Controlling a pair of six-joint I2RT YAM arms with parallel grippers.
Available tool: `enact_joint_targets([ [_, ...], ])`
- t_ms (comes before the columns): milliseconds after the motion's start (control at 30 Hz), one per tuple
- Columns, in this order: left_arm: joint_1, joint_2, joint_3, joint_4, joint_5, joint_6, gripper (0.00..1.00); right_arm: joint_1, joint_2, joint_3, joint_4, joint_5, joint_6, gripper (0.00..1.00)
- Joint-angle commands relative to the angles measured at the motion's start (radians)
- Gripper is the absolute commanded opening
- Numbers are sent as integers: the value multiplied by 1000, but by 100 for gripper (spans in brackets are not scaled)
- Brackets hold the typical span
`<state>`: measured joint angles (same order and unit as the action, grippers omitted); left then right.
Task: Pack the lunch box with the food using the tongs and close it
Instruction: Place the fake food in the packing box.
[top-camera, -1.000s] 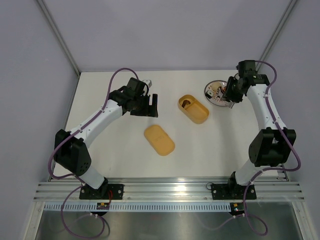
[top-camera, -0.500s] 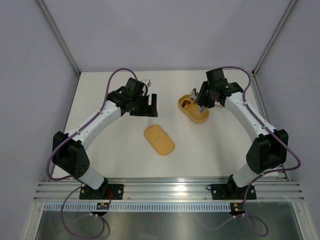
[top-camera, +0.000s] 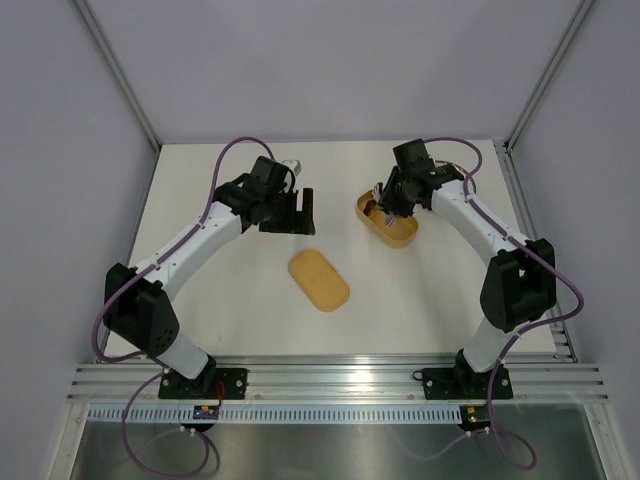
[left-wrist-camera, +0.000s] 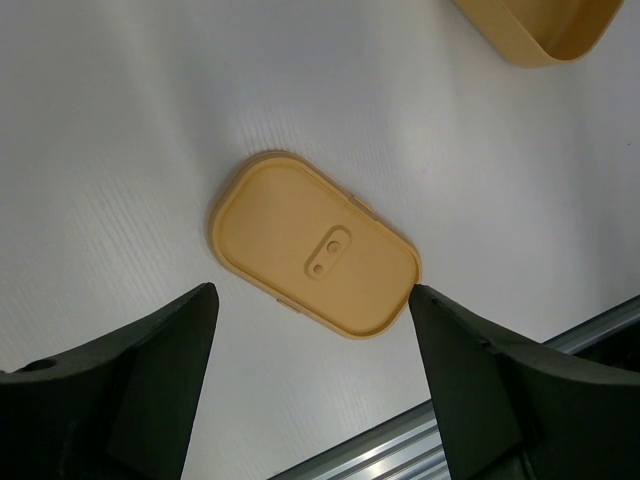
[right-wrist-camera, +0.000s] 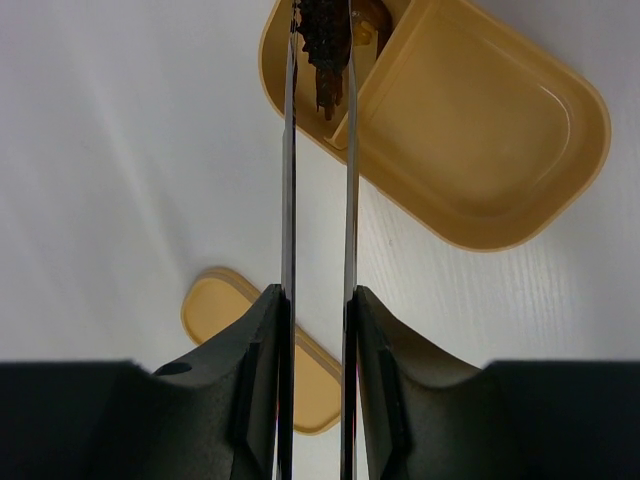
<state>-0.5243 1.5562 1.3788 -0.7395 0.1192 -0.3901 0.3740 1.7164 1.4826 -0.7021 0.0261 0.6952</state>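
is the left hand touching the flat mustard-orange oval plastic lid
Apart: top view shows bare white table between the left hand and the lid.

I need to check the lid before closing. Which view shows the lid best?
Left wrist: the lid lies whole and close, between the left fingers. Top external shows it whole but small. Right wrist shows only part, behind the right fingers and the tongs.

Orange lunch box (right-wrist-camera: 480, 130) open; tongs (right-wrist-camera: 289, 200) pinch dark food (right-wrist-camera: 322, 45) over small compartment; lid (left-wrist-camera: 315, 245) flat nearby.
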Motion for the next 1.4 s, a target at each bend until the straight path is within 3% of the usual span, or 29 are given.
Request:
enact_joint_targets([
  [0,6,-36,-4,28,-1,14,81,9,8,41,52,20,20,11],
  [200,6,-31,2,25,0,16,81,14,31,56,39,32,12,19],
  [233,4,-31,2,28,2,16,81,14,32,57,39,29,10,30],
  [367,4,-27,3,29,7,16,81,17,35,67,36,28,1,48],
  [1367,6,-47,-21,31,-10,16,81,40,58,87,-4,100,-14,52],
])
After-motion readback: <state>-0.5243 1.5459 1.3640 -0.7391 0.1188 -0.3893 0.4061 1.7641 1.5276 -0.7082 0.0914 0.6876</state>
